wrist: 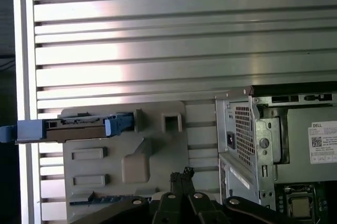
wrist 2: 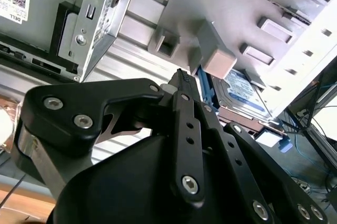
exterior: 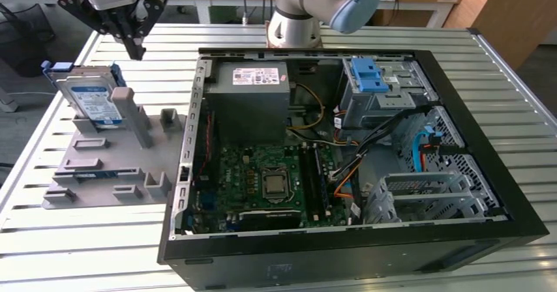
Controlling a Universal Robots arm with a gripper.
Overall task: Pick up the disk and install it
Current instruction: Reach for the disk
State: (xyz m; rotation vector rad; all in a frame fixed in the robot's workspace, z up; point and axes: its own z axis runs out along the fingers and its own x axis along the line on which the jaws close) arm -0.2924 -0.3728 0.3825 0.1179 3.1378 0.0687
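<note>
The disk, silver with a blue-and-white label and blue side rails, stands tilted in the grey fixture at the exterior view's left. My gripper hangs above and just behind it, not touching it. The black fingers are closed together and hold nothing. In the second wrist view the fingertips point toward the disk beside a grey post. In the first wrist view the disk appears edge-on, and the gripper is over the fixture.
The open black computer case lies on the slatted metal table. Inside are the grey power-supply box, the motherboard and a drive cage with a blue latch. The arm's base stands behind the case.
</note>
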